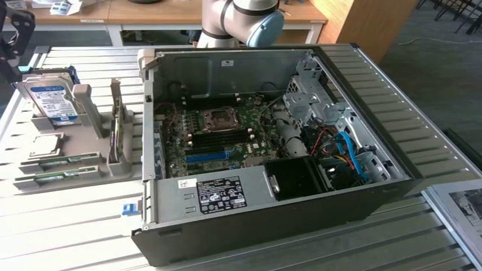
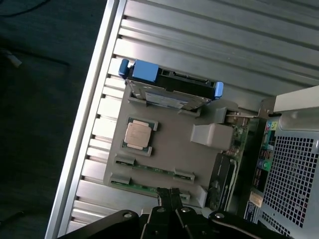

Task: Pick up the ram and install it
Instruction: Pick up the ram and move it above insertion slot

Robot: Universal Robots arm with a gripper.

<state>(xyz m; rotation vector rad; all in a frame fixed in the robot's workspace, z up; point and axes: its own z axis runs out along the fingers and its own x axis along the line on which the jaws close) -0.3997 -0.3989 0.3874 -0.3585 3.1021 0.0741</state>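
Two ram sticks, thin and green, lie on edge in slots at the near end of a grey holder (image 1: 90, 152): one ram stick (image 1: 58, 162) and a second (image 1: 54, 179). The wrist view shows the holder (image 2: 174, 144) from above, with one ram stick (image 2: 154, 170) and the other ram stick (image 2: 142, 186) beside it. My gripper (image 2: 169, 195) hangs above that second stick, fingers pressed together with nothing between them. The open computer case (image 1: 391, 169) lies on its side on the table, its green motherboard (image 1: 218, 132) exposed.
The holder also carries a silver hard drive (image 1: 51, 101) with a blue-white label, a square silver processor (image 1: 47, 145) and an upright board (image 1: 117, 132). The arm's base joint (image 1: 241, 20) sits behind the case. Cables (image 1: 342, 149) and a drive cage (image 1: 312, 96) fill the case's right side.
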